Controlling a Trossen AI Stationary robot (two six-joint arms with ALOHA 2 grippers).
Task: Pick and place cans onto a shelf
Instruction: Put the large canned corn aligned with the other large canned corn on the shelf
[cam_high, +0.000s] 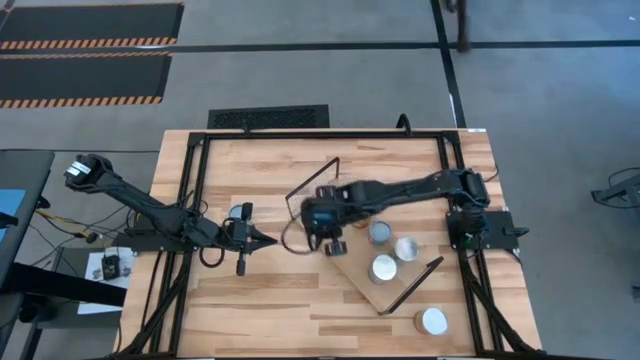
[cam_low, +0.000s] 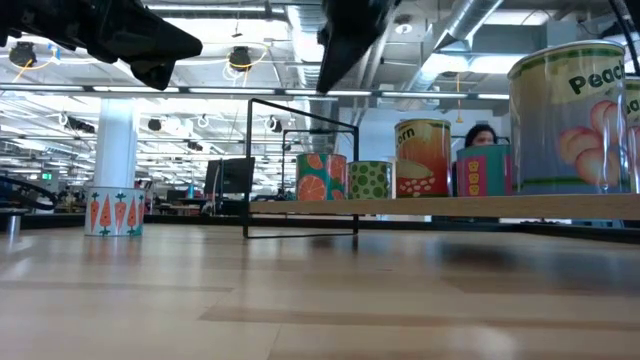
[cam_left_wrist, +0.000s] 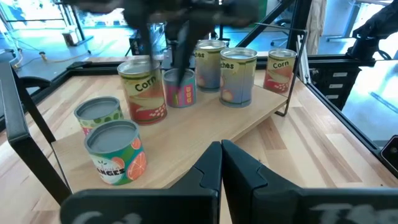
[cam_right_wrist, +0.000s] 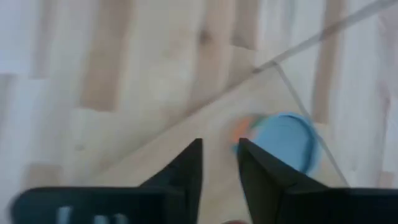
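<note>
The pale-wood shelf (cam_high: 352, 262) lies slantwise on the table, with black wire frames at both ends. Several cans stand upright on it: an oranges can (cam_left_wrist: 115, 152), a green-dotted can (cam_left_wrist: 99, 113), a corn can (cam_left_wrist: 142, 93), a pink can (cam_left_wrist: 180, 87) and two peaches cans (cam_left_wrist: 237, 76). My right gripper (cam_high: 333, 243) hovers over the shelf's far-left part, slightly open and empty (cam_right_wrist: 219, 155). A pale-blue-topped can (cam_right_wrist: 283, 142) stands just beside its fingertips, below them. My left gripper (cam_high: 270, 240) is shut and empty (cam_left_wrist: 221, 163), left of the shelf and pointing at it.
One white-topped can (cam_high: 433, 320) stands alone on the tabletop near the front right corner. A carrot-label can (cam_low: 112, 212) stands on the table apart from the shelf in the low view. Bare tabletop lies left of and in front of the shelf. A person (cam_low: 480, 135) shows behind the cans.
</note>
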